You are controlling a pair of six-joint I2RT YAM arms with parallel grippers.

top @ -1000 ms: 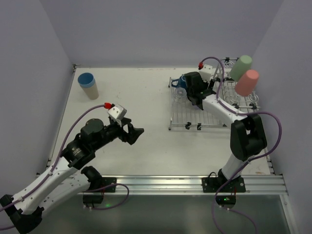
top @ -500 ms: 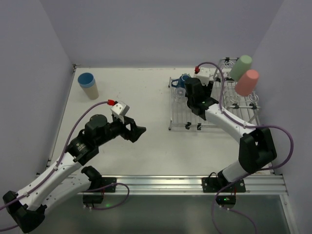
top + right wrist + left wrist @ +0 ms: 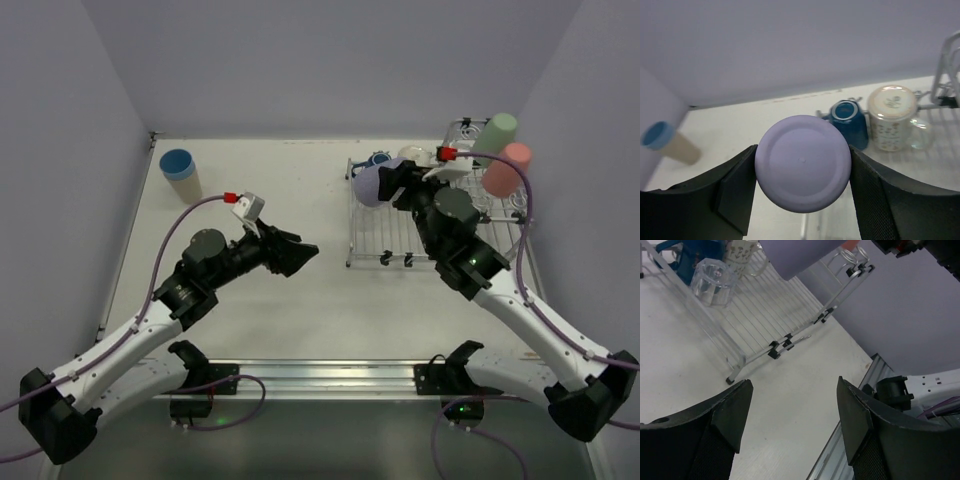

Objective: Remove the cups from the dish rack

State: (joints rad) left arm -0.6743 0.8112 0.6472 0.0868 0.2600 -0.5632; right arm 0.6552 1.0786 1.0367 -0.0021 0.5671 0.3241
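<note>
- The right fingers [image 3: 735,195] are clamped on the lavender cup [image 3: 802,162], one pad on each side of its wall and its base facing the wrist camera. The cup hangs above the 9 o'clock edge of the dish rack [image 3: 368,235], seemingly clear of the wires.
- The step in hand, as I judge it, is carrying the cup out over the table [image 3: 300,190] and handing it to the left fingers. The smooth plastic could slip, so the grip should be firm, and it should be set right only over bare table.
- Close by at 12 to 1 o'clock are the dark-blue mug [image 3: 847,117] and the speckled mug [image 3: 892,117], with a clear glass [image 3: 712,282] beside them. Leaving toward 9 o'clock avoids all three.
- The left fingers [image 3: 725,425] stand apart and hold nothing, well above the table at about 8 o'clock of the cup. The carry should end between them.
- Open room lies between the rack and the blue-and-beige cup [image 3: 182,175] at the table's 10 o'clock.
- The green cup [image 3: 494,138] and salmon cup [image 3: 506,168] sit at the rack's 2 o'clock, out of the way.
</note>
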